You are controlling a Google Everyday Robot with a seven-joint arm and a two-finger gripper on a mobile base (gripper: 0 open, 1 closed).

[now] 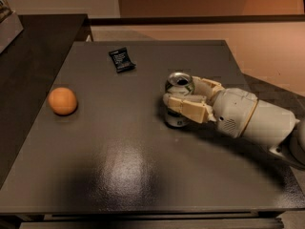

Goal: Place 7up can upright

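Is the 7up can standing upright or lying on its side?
Upright: the 7up can has its round top facing up, base on the table; the gripper is opening around it.

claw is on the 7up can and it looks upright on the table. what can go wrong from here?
1. The claw is opening around the 7up can's middle; an uneven release may tip it onto the table.
2. The near finger crosses the can's front, so retreating before opening wide might drag it over.

Upright silver 7up can (179, 84), claw (180, 98) opening around it.
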